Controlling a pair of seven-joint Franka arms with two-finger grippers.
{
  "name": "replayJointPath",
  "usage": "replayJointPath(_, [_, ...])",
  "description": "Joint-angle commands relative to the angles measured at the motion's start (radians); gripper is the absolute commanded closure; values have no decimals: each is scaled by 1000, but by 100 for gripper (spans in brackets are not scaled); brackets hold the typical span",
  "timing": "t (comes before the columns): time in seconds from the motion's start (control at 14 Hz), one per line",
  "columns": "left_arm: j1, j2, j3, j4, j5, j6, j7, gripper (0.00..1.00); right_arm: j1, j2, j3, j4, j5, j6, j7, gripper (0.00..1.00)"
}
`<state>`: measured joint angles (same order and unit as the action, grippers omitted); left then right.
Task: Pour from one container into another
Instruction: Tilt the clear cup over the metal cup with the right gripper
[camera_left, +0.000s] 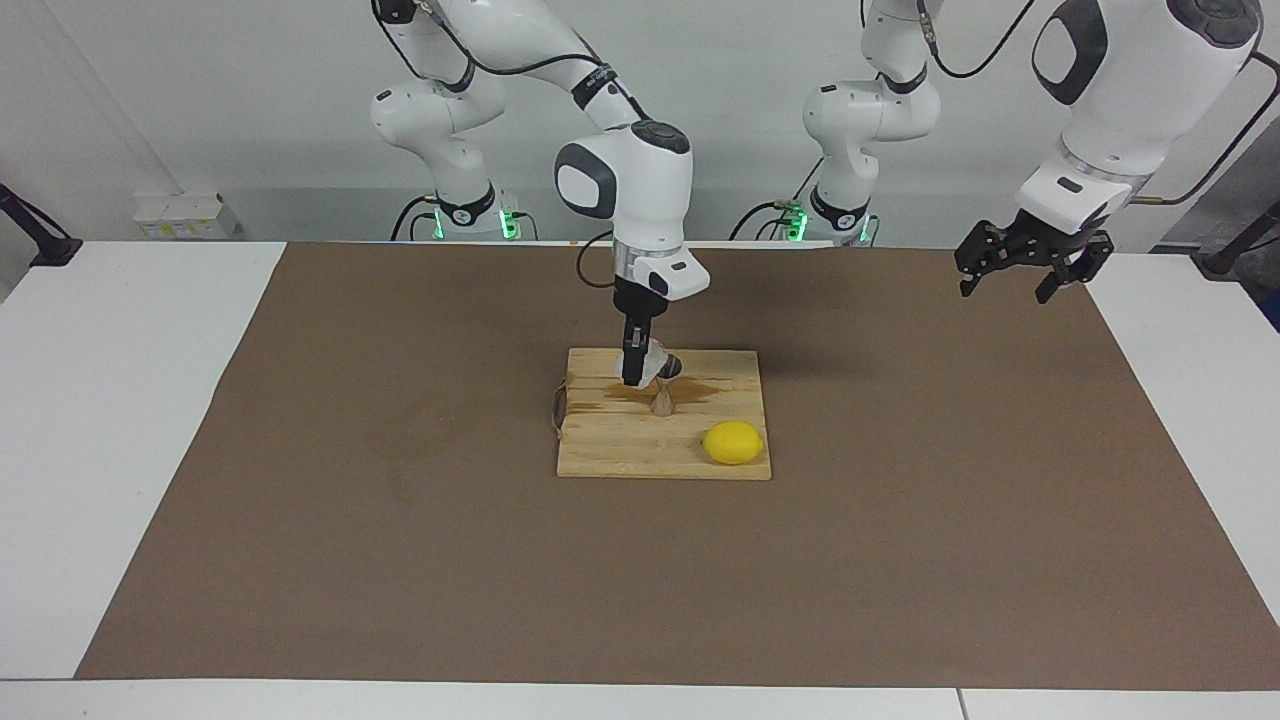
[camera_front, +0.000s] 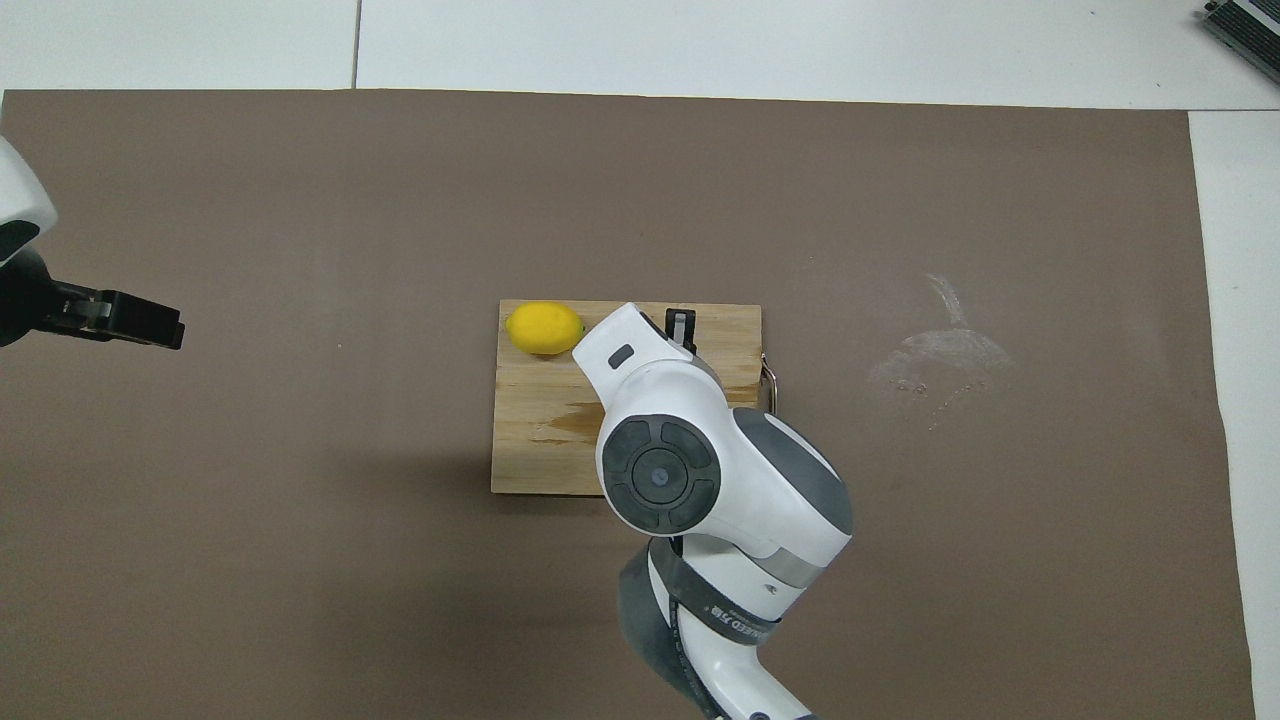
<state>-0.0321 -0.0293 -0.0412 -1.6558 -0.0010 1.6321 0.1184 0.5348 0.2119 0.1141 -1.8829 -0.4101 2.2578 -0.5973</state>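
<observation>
The right pincer (camera_left: 634, 372) is pinching the small clear glass cup with faceted wall (camera_left: 652, 358) and holds it tilted over the mouth of the small silver-grey metal jigger of hourglass shape (camera_left: 663, 388). The jigger stands upright on the pale wooden board (camera_left: 620, 450), in a dark wet stain (camera_left: 700, 391); a yellow lemon (camera_left: 733, 442) lies on the same board, farther from the robots.

In the overhead view the right arm hides both vessels.

I judge the cup to be light, stiff, smooth and breakable. A grip across its wall, as here, seems proper, with moderate force.

The jigger, I think, is light and has a narrow foot, so a touch may easily tip it.

The left pincer (camera_left: 1022, 262) waits spread in the air, over the edge of the brown mat (camera_left: 300, 480) on the tabletop (camera_left: 100, 420) at the left arm's end.
</observation>
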Motion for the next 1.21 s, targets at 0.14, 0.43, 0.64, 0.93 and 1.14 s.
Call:
replayJointPath(0.14, [-19,-27,7,-25,-4,8,-9,0,16,15,1,11,-137,-6,88,78])
replayJointPath(0.43, [-19,-27,9,-24,-4,8,-11,0,37,17,1,8,-211,-12,131,78])
replayJointPath(0.64, [-20,-27,9,-24,-4,6,-13,0,40,15,1,7,-249,-17,149,78])
replayJointPath(0.93, [-34,-27,-2,-24,-4,6,-14,0,68,7,1,-18,-297,-24,165,78])
replayJointPath(1.14, [-34,-29,-2,-24,-4,6,-13,0,70,1,1,-33,-314,-32,165,78])
